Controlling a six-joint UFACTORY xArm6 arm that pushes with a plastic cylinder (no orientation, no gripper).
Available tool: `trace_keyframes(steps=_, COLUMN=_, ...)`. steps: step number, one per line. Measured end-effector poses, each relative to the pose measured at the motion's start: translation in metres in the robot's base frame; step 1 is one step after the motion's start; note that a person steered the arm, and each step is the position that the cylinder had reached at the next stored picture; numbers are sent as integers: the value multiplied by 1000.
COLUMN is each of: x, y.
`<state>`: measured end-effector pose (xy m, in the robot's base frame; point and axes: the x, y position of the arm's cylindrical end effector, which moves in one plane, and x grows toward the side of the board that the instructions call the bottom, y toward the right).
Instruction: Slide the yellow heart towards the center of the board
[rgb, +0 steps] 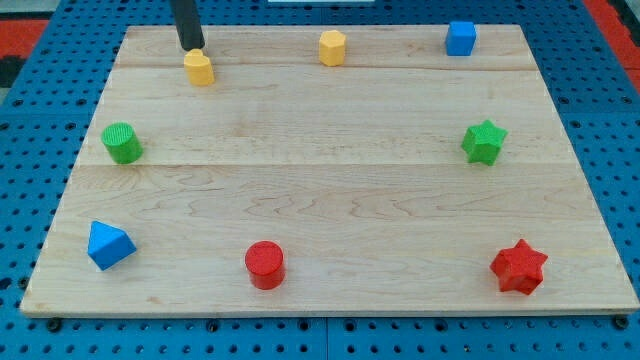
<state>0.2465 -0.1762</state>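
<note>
My tip (191, 47), a bare rod with no jaws to open or close, touches the yellow heart (199, 68) on its upper-left side, left of the yellow hexagonal block (332, 47).

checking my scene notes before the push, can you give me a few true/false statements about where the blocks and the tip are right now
1. My tip sits just above the yellow heart, at the view's top left. True.
2. The yellow heart already lies at the center of the board. False: it is near the top edge, left of the middle.
3. A second yellow block, the yellow hexagon, sits to the heart's right along the top edge. True.
4. The red star is at the view's top right. False: it is at the bottom right; the blue cube holds the top right.
5. The green star is on the view's left side. False: it is on the right; the green cylinder is on the left.
</note>
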Motion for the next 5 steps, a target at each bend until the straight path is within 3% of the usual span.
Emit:
trace_keyframes(steps=2, x=53, y=7)
trace_keyframes(steps=3, x=94, y=83)
trace_keyframes(steps=4, x=106, y=133)
trace_keyframes(steps=5, x=75, y=72)
